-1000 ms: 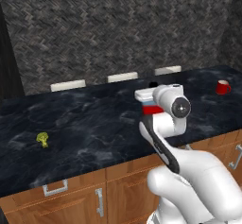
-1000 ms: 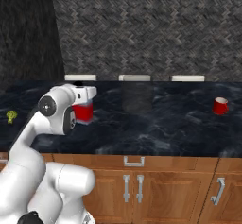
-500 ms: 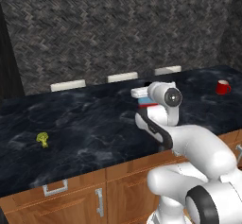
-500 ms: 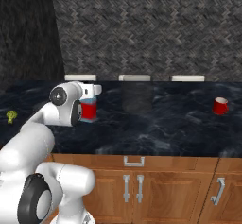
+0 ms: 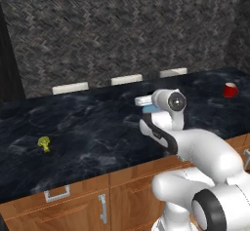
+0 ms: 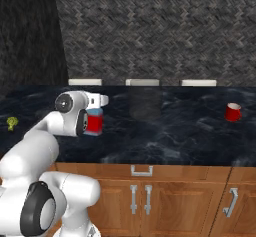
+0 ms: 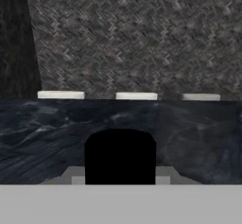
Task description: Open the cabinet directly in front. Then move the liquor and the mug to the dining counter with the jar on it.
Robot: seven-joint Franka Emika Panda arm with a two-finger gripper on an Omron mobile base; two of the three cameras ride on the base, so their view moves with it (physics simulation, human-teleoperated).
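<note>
Bent sharply at the elbow, white forearm rising toward 10 o'clock in the left base view. Hand (image 6: 94,122) level, pointing forward, clamped on the liquor (image 6: 94,123).

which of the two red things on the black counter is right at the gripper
The squarish bottle with the red lower band, held at the gripper; the small red mug stands alone far along the black marbled counter.

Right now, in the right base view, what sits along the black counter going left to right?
Small yellow-green item → liquor bottle in the pincer → dark cylindrical jar → red mug.
</note>
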